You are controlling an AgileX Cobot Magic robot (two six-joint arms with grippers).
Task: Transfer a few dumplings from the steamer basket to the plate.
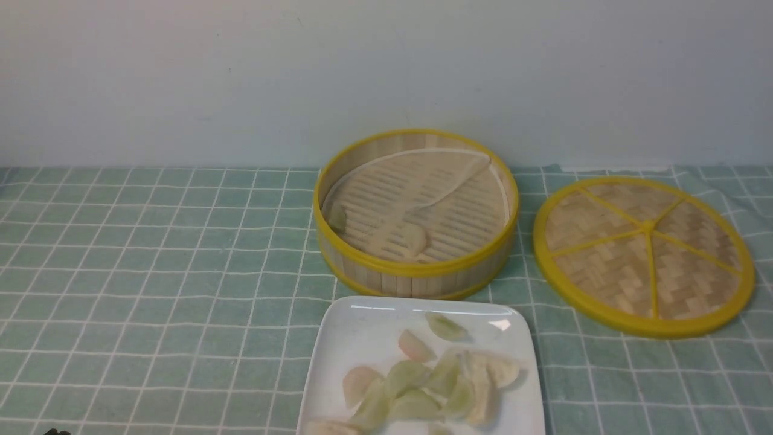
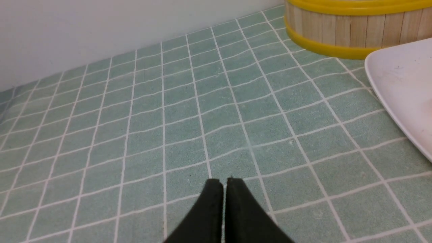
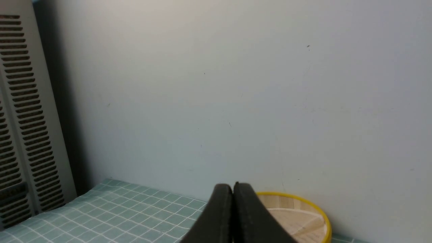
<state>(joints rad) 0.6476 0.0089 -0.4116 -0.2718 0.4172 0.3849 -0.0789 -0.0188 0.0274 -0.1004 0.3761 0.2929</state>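
Nearest you, the plate is sitting at lower centre, carrying most dumplings; two are remaining in the steamer basket behind it. Left gripper and right gripper are both showing fingers pressed together, gripping nothing.

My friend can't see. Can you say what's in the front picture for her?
A white square plate holds a heap of pale toy dumplings on a green checked cloth. Behind it, a round steamer basket holds two more; its lid lies to the right.
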